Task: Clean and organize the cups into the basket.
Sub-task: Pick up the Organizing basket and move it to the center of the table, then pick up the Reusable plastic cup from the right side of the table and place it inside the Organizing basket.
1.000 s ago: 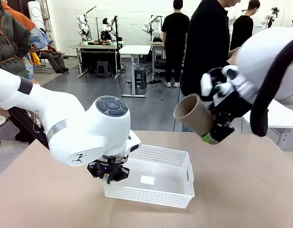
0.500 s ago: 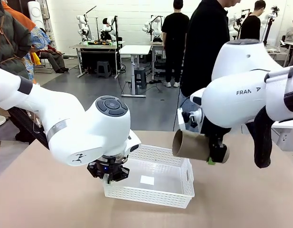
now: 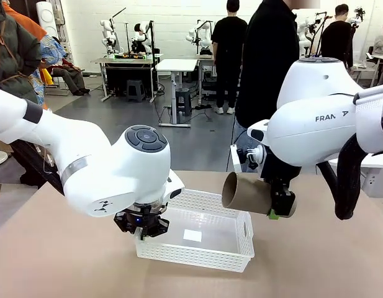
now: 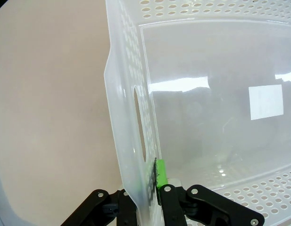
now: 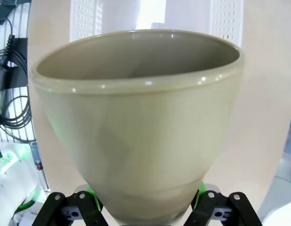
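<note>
The white lattice basket [image 3: 238, 256] sits on the table in front of me, with nothing in it. My left gripper [image 3: 140, 227] is shut on the basket's left wall [image 4: 131, 141], one green pad [image 4: 160, 172] inside it. The tan-brown cup [image 3: 248, 193] lies on its side in the air just over the basket's right end, mouth toward the left. My right gripper [image 3: 279, 208] is shut on its base. The tan-brown cup [image 5: 136, 122] also looms large in the right wrist view, with the basket [image 5: 84, 19] beyond it. The mint green cup is out of view.
The brown table [image 3: 328, 261] stretches open to the right and front of the basket. A person in black [image 3: 269, 56] stands at the far edge, behind my right arm. Other tables and people stand farther back.
My right arm has come down a little with the tan-brown cup, bringing it lower over the basket's right end. The left gripper has stayed on the basket.
</note>
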`<state>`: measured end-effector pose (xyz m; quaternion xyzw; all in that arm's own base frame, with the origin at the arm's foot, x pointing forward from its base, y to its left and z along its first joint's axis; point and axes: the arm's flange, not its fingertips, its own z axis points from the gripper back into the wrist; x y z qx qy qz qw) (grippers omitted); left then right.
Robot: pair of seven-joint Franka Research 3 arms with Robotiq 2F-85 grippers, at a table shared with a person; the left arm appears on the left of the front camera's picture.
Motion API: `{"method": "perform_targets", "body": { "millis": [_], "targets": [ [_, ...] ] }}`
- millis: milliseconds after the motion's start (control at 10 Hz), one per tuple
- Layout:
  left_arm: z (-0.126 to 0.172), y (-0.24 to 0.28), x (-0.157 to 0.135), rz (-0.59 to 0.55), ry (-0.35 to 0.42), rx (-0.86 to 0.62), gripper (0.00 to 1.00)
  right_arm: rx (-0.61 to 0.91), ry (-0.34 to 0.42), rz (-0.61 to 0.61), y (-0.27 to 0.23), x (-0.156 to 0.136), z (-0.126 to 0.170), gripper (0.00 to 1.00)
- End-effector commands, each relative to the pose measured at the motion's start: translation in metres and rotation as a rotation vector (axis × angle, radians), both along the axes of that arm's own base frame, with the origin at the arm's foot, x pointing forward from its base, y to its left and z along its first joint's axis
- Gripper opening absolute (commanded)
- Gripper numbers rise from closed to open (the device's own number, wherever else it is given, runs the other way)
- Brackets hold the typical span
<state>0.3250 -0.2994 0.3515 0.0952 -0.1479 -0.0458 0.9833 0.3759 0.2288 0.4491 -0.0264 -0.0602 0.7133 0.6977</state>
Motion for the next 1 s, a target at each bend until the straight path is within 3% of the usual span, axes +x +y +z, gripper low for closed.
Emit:
{"method": "perform_targets", "body": {
  "millis": [0,300,900],
  "targets": [
    [-0.002,0.001,-0.003,-0.004,-0.008,0.015,0.0,-0.023,-0.01,-0.023,0.002,-0.002,0.001,0.79],
    [-0.002,0.001,-0.003,-0.004,-0.008,0.015,0.0,-0.036,0.026,0.126,0.024,-0.007,-0.017,0.79],
    [-0.002,0.001,-0.003,-0.004,-0.008,0.015,0.0,0.028,0.153,0.142,0.078,0.009,-0.044,0.79]
  ]
}}
